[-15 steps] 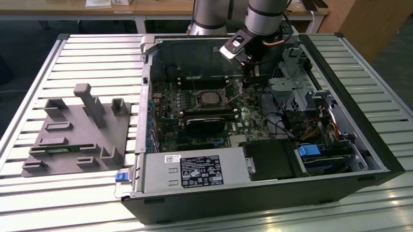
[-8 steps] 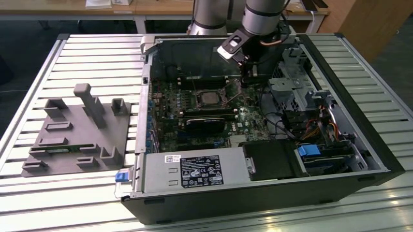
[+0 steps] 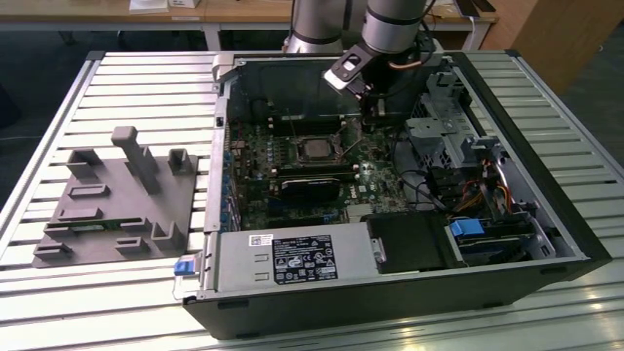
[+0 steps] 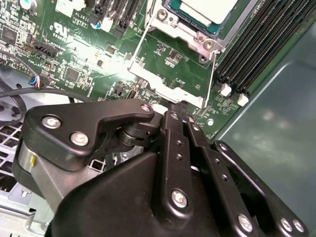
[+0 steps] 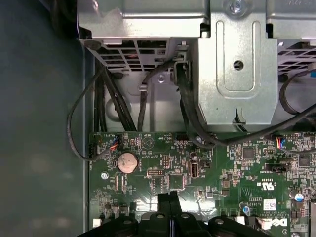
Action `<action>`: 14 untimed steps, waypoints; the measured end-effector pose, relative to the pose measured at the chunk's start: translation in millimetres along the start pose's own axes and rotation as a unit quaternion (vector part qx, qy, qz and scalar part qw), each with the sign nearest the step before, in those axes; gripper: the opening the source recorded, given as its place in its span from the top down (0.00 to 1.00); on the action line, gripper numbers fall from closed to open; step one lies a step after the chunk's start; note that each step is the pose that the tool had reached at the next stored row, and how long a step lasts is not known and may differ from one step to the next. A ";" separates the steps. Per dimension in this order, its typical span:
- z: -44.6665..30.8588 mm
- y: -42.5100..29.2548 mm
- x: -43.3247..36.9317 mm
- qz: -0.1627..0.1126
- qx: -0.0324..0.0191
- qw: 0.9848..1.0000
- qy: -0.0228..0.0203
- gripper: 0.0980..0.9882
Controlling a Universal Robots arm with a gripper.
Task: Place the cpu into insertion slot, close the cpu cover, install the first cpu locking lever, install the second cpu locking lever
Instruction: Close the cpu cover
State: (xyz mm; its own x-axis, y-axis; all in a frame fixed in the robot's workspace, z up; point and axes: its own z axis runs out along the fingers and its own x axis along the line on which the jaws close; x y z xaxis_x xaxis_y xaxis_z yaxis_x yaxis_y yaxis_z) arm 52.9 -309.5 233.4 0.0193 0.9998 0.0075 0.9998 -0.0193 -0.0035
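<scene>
The gripper (image 4: 177,106) — jaws pressed together, seemingly as 1 blunt pusher — is pointing at the open cover (image 4: 158,86) just ahead, chip (image 4: 205,9) beyond it.

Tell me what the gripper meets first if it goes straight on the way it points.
Probably the near edge of the cpu cover, right ahead of the gripper, though depth is unclear.

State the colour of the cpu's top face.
Pale silver-beige metal; the cpu shows best in the second wrist view.
</scene>
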 end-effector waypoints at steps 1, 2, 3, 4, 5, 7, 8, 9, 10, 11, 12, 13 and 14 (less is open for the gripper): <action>0.0 -0.3 0.0 0.000 0.000 1.000 0.000 0.99; 0.0 -0.6 0.0 0.000 0.000 1.000 0.000 0.99; 0.0 -0.8 0.0 0.000 0.000 1.000 0.000 0.99; 0.0 -1.2 0.0 0.000 0.000 1.000 0.000 0.99; 0.0 -1.5 0.0 0.000 0.000 1.000 0.000 0.99; 0.0 -2.5 0.0 0.000 0.000 1.000 0.000 0.99; 0.0 -3.1 0.0 0.000 0.000 1.000 0.000 0.99; 0.0 -3.7 0.0 0.000 0.000 1.000 0.000 0.99; 0.0 -4.3 0.0 0.000 0.000 1.000 0.000 0.99; 0.0 -5.0 -0.1 0.000 0.000 1.000 0.000 0.99; 0.0 -5.7 -0.1 0.000 0.000 1.000 0.000 0.99; 0.0 -6.4 -0.1 0.000 0.000 1.000 0.000 0.99; 0.0 -7.0 -0.1 0.000 0.000 1.000 0.000 0.99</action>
State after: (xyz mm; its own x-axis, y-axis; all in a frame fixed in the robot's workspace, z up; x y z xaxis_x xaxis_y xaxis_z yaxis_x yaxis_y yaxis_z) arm 45.9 -309.5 233.4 0.0193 0.9998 0.0076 0.9998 -0.0192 -0.0035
